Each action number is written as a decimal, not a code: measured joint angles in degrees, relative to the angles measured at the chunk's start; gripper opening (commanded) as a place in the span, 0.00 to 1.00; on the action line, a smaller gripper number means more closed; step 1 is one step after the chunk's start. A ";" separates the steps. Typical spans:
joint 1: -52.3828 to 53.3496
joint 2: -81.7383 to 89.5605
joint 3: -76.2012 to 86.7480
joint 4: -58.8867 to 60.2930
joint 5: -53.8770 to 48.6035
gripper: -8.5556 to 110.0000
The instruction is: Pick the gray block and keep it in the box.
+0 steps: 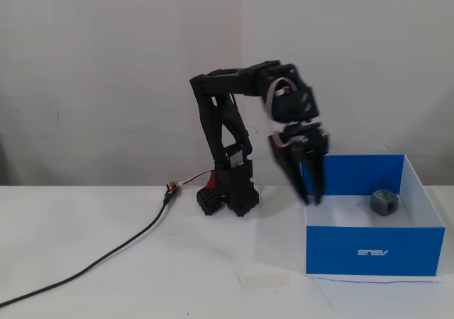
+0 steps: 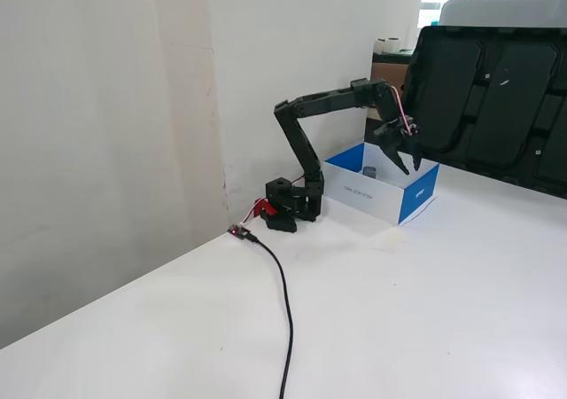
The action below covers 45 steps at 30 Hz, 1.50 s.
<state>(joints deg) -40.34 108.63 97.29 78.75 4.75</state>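
Since the gray block (image 1: pixel 384 203) already sits on the floor of the blue box (image 1: pixel 372 251), off to the right of our pincer (image 1: pixel 312 201) in a fixed view and clear of it, we judge the placing done. Our fingers hang spread and empty over the box's left edge; next we need only lift clear without clipping the wall.
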 measured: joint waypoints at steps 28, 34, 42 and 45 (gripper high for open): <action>37.53 18.81 37.71 -22.59 -5.98 0.11; 38.94 27.69 47.20 -27.25 -5.36 0.10; 38.85 38.67 56.60 -30.32 -5.27 0.10; 38.85 41.57 59.24 -30.67 -5.27 0.10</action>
<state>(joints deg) -1.49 150.21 156.53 48.08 -0.53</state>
